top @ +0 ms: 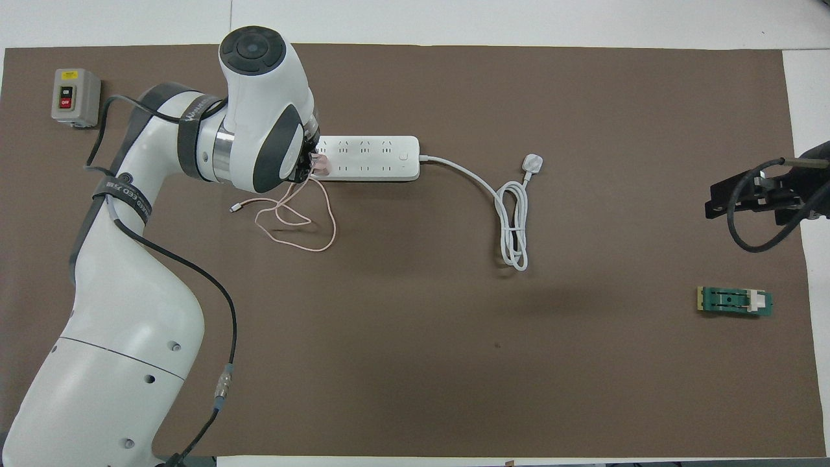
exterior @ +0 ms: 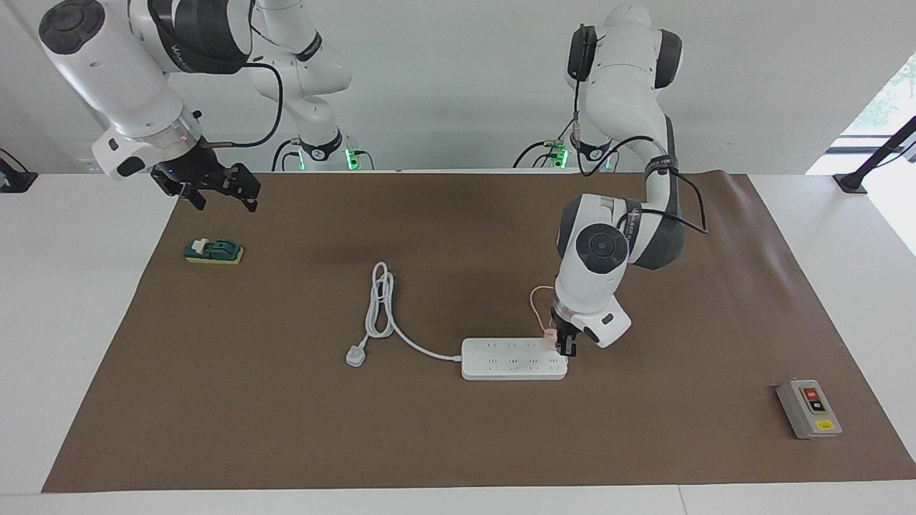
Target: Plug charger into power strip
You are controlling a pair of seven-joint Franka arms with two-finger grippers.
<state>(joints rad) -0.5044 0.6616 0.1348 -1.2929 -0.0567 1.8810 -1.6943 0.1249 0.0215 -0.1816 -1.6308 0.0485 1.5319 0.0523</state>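
Note:
The white power strip (exterior: 512,360) (top: 369,157) lies flat on the brown mat, its thick cord running off toward the right arm's end. My left gripper (exterior: 560,342) (top: 310,166) points down, shut on the small pink charger (exterior: 549,336) (top: 321,165). It holds the charger against the top of the strip, at the end toward the left arm's side. Whether the pins are in a socket is hidden. The thin pink cable (top: 305,224) loops on the mat, nearer to the robots than the strip. My right gripper (exterior: 224,202) (top: 746,194) waits open in the air over the mat's edge.
The strip's grey-white three-pin plug (exterior: 356,355) (top: 532,163) and coiled cord lie mid-mat. A grey box with red and black buttons (exterior: 809,409) (top: 75,96) sits at the left arm's end. A green block (exterior: 213,251) (top: 735,301) lies below the right gripper.

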